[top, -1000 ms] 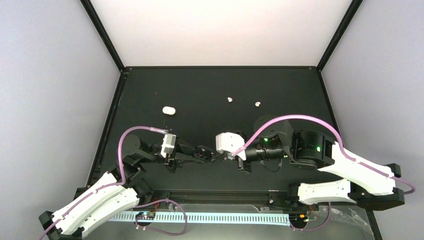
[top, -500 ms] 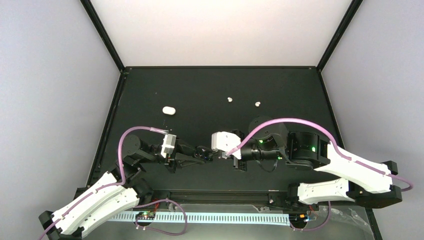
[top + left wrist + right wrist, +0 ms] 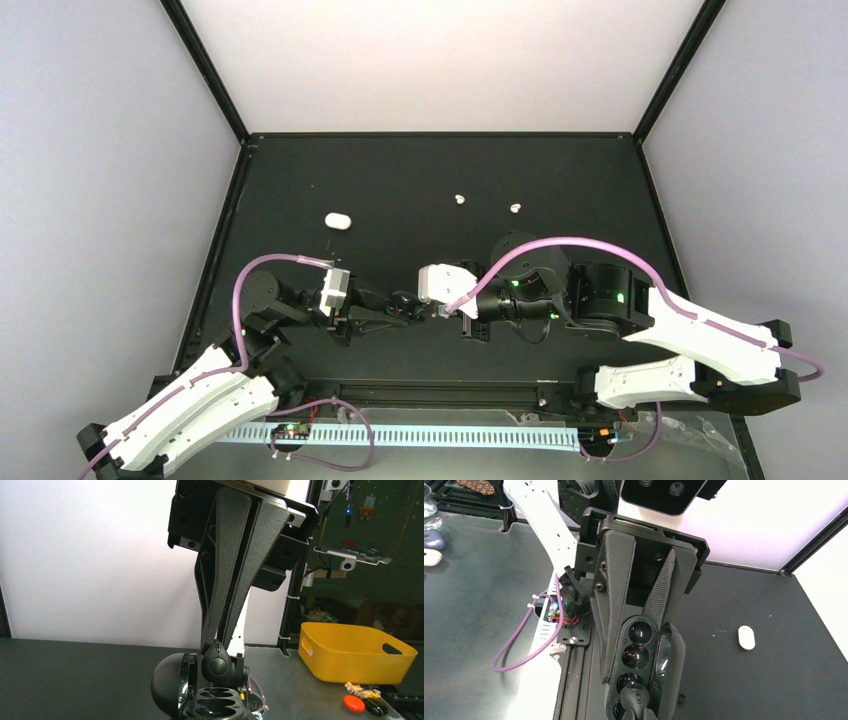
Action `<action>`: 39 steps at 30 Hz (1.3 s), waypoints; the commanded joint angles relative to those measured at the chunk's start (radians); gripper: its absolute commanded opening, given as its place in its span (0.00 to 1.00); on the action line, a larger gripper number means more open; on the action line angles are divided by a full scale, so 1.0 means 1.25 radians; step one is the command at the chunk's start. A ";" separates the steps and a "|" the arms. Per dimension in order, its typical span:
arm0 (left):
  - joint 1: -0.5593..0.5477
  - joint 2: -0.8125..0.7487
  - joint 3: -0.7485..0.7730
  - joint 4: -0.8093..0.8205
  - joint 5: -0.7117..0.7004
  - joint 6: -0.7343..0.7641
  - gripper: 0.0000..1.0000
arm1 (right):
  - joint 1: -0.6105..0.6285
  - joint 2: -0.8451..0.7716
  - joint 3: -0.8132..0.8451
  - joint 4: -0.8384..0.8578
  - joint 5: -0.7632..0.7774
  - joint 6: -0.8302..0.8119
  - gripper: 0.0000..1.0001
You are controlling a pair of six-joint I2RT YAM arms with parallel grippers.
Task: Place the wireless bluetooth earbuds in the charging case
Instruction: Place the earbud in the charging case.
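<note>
Near the table's [image 3: 400, 180] front centre, your right gripper is clamped on one open black charging case [image 3: 212, 705]. Your left gripper pinches one black earbud [image 3: 218, 665] just over the case's wells. Two white earbuds [image 3: 459, 199] [image 3: 515, 208] lie loose further back, well apart from both grippers. One white oval pod [image 3: 337, 221] sits back-left. You can't tell if any well is filled.

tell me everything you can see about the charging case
The charging case is glossy black plastic, rounded, hinged open with its domed lid swung to one side. The base shows a row of shiny dark wells. The right fingers clamp one end; at the other end the left fingers hold a black earbud against a well, not clearly seated.
</note>
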 commanded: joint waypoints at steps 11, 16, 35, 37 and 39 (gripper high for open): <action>-0.003 -0.009 0.023 0.007 -0.016 0.009 0.02 | 0.013 0.006 0.002 0.026 0.012 0.001 0.01; -0.003 -0.011 0.023 0.008 -0.018 0.008 0.02 | 0.013 0.008 0.000 0.030 0.012 0.003 0.01; -0.003 -0.024 0.023 0.002 -0.034 0.010 0.02 | 0.016 0.013 -0.007 0.024 0.026 0.001 0.01; -0.003 -0.024 0.023 0.003 -0.033 0.008 0.02 | 0.016 0.013 -0.008 0.025 0.026 0.000 0.01; -0.003 -0.024 0.023 0.003 -0.033 0.008 0.01 | 0.017 0.013 -0.008 0.029 0.027 0.000 0.01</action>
